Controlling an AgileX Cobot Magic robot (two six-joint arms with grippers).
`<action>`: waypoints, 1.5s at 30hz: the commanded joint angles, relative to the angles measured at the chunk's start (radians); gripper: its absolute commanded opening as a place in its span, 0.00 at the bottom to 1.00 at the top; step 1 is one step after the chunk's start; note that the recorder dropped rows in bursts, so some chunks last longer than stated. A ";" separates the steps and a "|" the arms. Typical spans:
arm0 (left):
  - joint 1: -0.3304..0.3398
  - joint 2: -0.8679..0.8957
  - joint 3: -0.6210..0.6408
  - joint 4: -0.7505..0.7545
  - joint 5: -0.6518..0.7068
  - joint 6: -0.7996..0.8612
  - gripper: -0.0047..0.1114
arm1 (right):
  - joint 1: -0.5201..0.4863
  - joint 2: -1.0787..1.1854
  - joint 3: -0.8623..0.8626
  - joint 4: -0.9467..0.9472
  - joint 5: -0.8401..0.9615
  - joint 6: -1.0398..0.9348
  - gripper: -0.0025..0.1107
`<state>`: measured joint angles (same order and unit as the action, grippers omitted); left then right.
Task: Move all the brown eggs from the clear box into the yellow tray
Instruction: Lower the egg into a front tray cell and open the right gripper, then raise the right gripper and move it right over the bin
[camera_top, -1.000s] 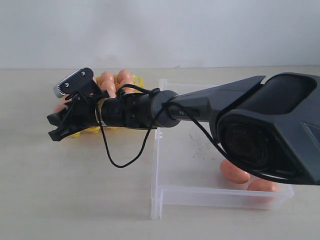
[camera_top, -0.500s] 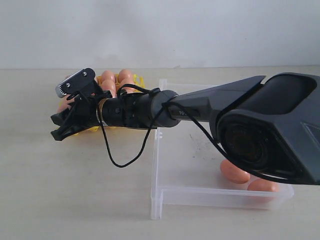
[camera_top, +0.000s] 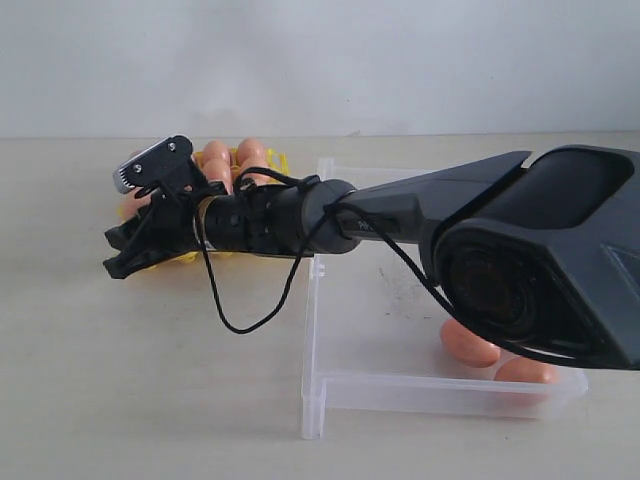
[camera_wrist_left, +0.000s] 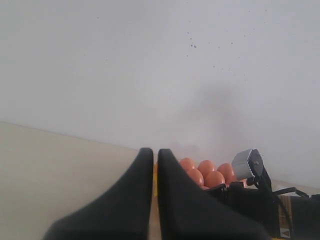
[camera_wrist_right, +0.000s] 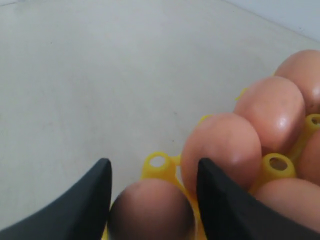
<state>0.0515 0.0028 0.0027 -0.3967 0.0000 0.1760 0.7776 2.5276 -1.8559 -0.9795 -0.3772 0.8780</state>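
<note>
I can read no text, number or brand on any of my feeds. In the exterior view a short white marking (camera_top: 366, 228) sits on the black right arm (camera_top: 420, 200) just behind its wrist, too small for me to make out. In the left wrist view a small sticker (camera_wrist_left: 283, 232) with what looks like a triangle sign shows on that same arm, too blurred to read. The dark specks on the floor of the clear box (camera_top: 385, 330) are scuffs, not letters.
</note>
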 joint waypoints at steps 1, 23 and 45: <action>-0.004 -0.003 -0.003 -0.003 0.000 0.009 0.07 | -0.002 -0.013 -0.021 0.009 0.016 0.013 0.44; -0.004 -0.003 -0.003 -0.003 0.000 0.009 0.07 | 0.040 -0.390 0.017 0.007 0.962 -0.224 0.02; -0.004 -0.003 -0.003 -0.003 0.000 0.009 0.07 | -0.347 -0.531 0.294 0.993 1.598 -1.141 0.02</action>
<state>0.0515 0.0028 0.0027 -0.3967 0.0000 0.1760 0.4300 2.0445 -1.6489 -0.0062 1.2172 -0.2164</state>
